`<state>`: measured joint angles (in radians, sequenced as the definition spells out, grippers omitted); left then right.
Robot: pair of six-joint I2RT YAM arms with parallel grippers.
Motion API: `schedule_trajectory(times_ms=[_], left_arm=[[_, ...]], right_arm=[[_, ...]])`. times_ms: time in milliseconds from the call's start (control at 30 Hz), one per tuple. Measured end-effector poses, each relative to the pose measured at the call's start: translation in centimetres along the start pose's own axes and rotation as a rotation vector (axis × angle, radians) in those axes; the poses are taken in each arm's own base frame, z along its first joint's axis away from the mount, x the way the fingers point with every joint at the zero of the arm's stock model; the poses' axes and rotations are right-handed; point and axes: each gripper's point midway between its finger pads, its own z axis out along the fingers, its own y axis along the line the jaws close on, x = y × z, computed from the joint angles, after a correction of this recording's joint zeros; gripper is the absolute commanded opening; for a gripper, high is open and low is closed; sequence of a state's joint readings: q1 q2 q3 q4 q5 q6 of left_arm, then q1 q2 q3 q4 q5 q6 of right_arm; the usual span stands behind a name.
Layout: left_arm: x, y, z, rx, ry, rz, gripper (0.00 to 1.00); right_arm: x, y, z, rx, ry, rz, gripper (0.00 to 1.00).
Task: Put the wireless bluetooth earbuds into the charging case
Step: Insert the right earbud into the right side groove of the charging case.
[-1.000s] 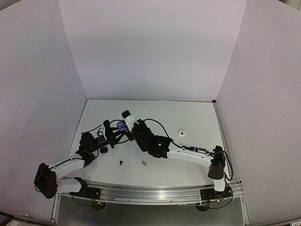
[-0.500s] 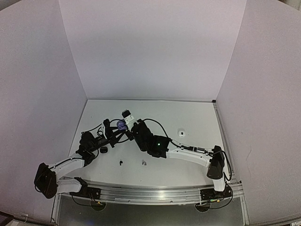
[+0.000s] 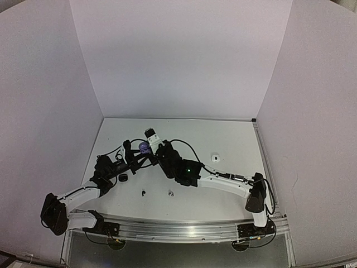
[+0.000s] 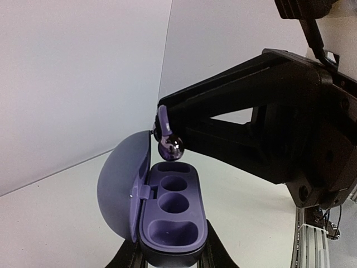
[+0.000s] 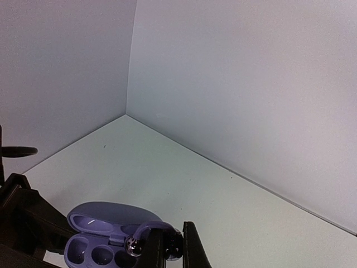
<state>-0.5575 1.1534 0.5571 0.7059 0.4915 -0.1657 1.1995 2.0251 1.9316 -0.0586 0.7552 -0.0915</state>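
Observation:
A purple charging case point(image 4: 170, 215) is clamped at its base in my left gripper point(image 4: 170, 258). Its lid point(image 4: 120, 187) stands open to the left, and the moulded wells inside are bare. My right gripper point(image 5: 173, 248) is shut on a purple clip-shaped earbud point(image 5: 134, 244) with a shiny dark ball end. That earbud point(image 4: 169, 146) hangs just above the far end of the case, not touching it. In the top view the case point(image 3: 144, 147) sits between the two grippers, left of the table's middle.
A white case point(image 3: 215, 157) lies on the table to the right. A black case point(image 3: 122, 178) sits by the left arm. Two small earbuds, one black point(image 3: 143, 193) and one greyish point(image 3: 170, 193), lie near the front. White walls enclose the table.
Both grippers, with the case and the earbud, have edged slightly toward the back of the table. Neither grip has changed.

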Motion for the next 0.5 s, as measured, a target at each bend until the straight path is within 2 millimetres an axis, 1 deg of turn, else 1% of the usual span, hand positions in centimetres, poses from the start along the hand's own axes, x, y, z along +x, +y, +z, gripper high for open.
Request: schedule_trajectory(times_ms=[167, 367, 500], left_arm=[[0.0, 0.1, 0.0, -0.008, -0.001, 0.0, 0.0], [0.0, 0.3, 0.0, -0.015, -0.003, -0.001, 0.0], [-0.1, 0.3, 0.0, -0.015, -0.003, -0.012, 0.0]], right_arm=[[0.1, 0.1, 0.0, -0.005, 0.002, 0.011, 0.0], [1.1, 0.2, 0.2, -0.003, 0.02, -0.004, 0.0], [1.1, 0.2, 0.2, -0.003, 0.02, -0.011, 0.0]])
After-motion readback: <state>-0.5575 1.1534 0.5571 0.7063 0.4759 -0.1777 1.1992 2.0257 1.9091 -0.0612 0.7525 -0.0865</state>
